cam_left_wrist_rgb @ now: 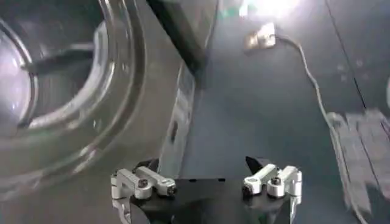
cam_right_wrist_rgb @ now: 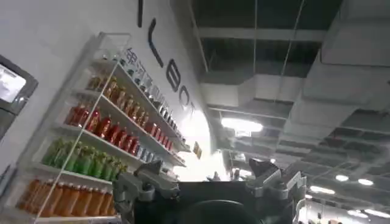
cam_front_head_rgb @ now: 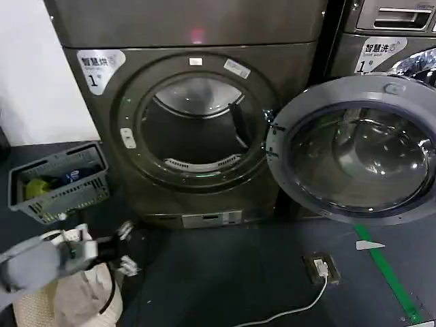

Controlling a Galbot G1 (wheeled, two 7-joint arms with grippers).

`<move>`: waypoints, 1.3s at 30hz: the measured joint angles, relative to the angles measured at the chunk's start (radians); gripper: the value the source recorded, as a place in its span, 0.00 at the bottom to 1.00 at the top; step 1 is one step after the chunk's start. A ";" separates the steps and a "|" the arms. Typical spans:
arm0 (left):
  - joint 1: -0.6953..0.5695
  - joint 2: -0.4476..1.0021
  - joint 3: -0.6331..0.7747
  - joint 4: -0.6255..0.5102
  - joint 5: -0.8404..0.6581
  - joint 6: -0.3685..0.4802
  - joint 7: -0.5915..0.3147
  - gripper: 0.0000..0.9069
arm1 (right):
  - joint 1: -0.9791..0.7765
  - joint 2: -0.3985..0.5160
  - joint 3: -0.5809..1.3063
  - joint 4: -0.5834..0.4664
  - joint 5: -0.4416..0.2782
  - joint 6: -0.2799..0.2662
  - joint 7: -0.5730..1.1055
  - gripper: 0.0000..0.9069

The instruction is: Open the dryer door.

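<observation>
The dryer (cam_front_head_rgb: 197,27) stands straight ahead, a dark grey-bronze machine with a white "1" sticker (cam_front_head_rgb: 99,68). The dryer door (cam_front_head_rgb: 357,150) is swung wide to the right, its grey inner face and clear bowl turned toward me, leaving the steel drum (cam_front_head_rgb: 194,126) exposed. My left gripper (cam_front_head_rgb: 126,248) hangs low at the front left, open, apart from the machine and holding nothing. The left wrist view has the same gripper (cam_left_wrist_rgb: 201,164) open above the dark floor, with the dryer's front ring (cam_left_wrist_rgb: 122,79) beside it. My right gripper (cam_right_wrist_rgb: 207,167) is open and points up toward the ceiling.
A grey basket (cam_front_head_rgb: 61,180) with coloured items stands left of the dryer, and a white bag (cam_front_head_rgb: 75,293) sits under my left arm. A second machine (cam_front_head_rgb: 381,34) stands behind the open door. A floor socket (cam_front_head_rgb: 320,267) with a white cable and green tape (cam_front_head_rgb: 392,283) lie at the right.
</observation>
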 joint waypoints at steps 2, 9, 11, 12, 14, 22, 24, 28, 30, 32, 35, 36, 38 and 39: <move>0.027 0.046 -0.017 -0.009 0.008 -0.001 0.001 1.00 | 0.000 0.000 0.000 0.000 0.000 0.000 -0.001 1.00; 0.076 0.176 -0.037 -0.021 0.050 -0.030 0.031 1.00 | 0.009 0.004 0.008 0.007 -0.021 0.006 -0.002 1.00; 0.095 0.207 -0.055 -0.005 0.075 -0.037 0.053 1.00 | 0.015 0.007 0.007 0.009 -0.026 0.006 -0.001 1.00; 0.105 0.218 -0.065 0.003 0.083 -0.039 0.067 1.00 | 0.016 0.009 0.006 0.009 -0.028 0.006 -0.001 1.00; 0.130 0.241 -0.093 0.019 0.091 -0.040 0.087 1.00 | 0.018 0.012 0.006 0.008 -0.033 0.006 -0.001 1.00; 0.286 0.274 -0.257 0.087 0.117 -0.064 0.119 1.00 | 0.030 0.021 -0.006 -0.003 -0.064 0.025 0.001 1.00; 0.327 0.271 -0.287 0.102 0.148 -0.074 0.137 1.00 | 0.035 0.021 -0.006 -0.003 -0.068 0.025 0.002 1.00; 0.366 0.262 -0.315 0.142 0.198 -0.088 0.167 1.00 | 0.033 0.020 -0.002 -0.010 -0.069 0.028 0.002 1.00; 0.373 0.259 -0.324 0.161 0.223 -0.095 0.178 1.00 | 0.036 0.018 0.000 -0.009 -0.069 0.027 0.003 1.00; 0.374 0.254 -0.329 0.177 0.244 -0.103 0.187 1.00 | 0.036 0.019 -0.002 -0.007 -0.069 0.028 0.003 1.00; 0.374 0.254 -0.333 0.194 0.291 -0.117 0.204 1.00 | 0.036 0.020 -0.003 -0.007 -0.069 0.028 0.003 1.00; 0.373 0.253 -0.334 0.200 0.297 -0.118 0.204 1.00 | 0.036 0.020 -0.002 -0.007 -0.068 0.028 0.003 1.00; 0.369 0.252 -0.336 0.209 0.324 -0.127 0.208 1.00 | 0.035 0.020 -0.002 -0.001 -0.067 0.028 0.002 1.00; 0.368 0.251 -0.336 0.212 0.330 -0.132 0.211 1.00 | 0.035 0.021 -0.002 0.002 -0.067 0.027 0.002 1.00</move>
